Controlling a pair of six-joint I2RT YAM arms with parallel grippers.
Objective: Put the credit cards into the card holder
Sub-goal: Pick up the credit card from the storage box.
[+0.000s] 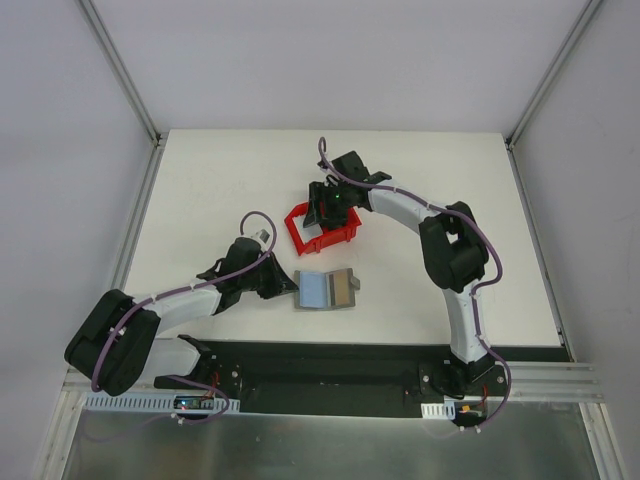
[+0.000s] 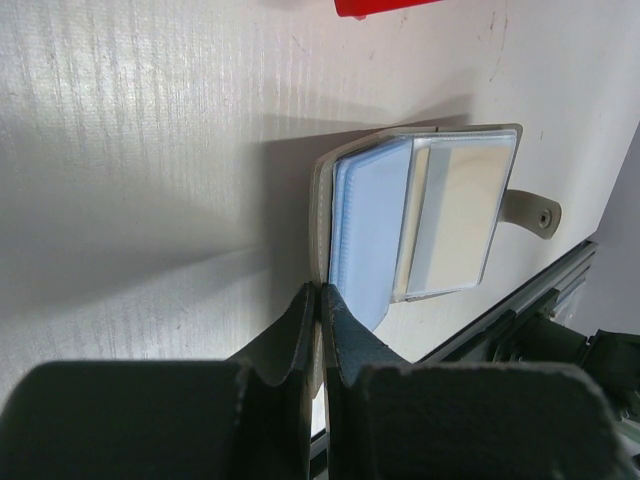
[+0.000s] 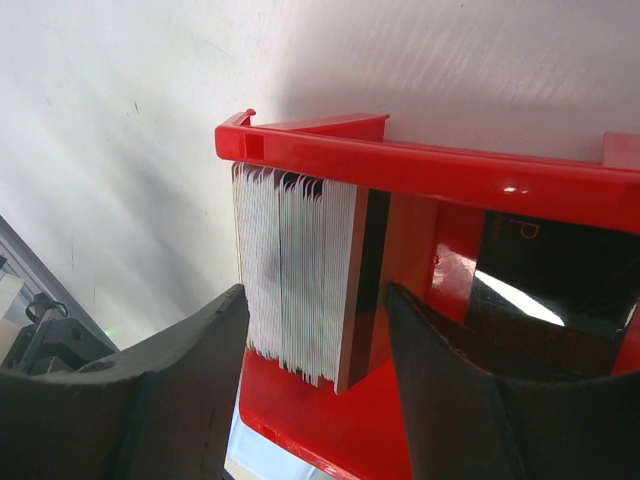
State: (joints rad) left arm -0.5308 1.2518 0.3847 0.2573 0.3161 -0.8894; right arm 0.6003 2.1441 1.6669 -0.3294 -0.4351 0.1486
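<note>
The card holder (image 1: 322,290) lies open on the table, blue-grey inside, with a tan card (image 1: 342,288) in its right pocket. My left gripper (image 1: 290,285) is shut on the holder's left cover edge. In the left wrist view its jaws (image 2: 320,300) pinch that thin edge, with the holder (image 2: 370,220) and tan card (image 2: 455,215) beyond. My right gripper (image 1: 328,208) is inside the red bin (image 1: 345,236). In the right wrist view it (image 3: 315,330) is open around an upright stack of several credit cards (image 3: 295,270), mostly white edges, with a tan and dark card at the right end.
The red bin's rim (image 3: 420,165) crosses just beyond the card stack, and its corner shows in the left wrist view (image 2: 385,6). The holder's snap tab (image 2: 530,210) sticks out to the right from its right cover.
</note>
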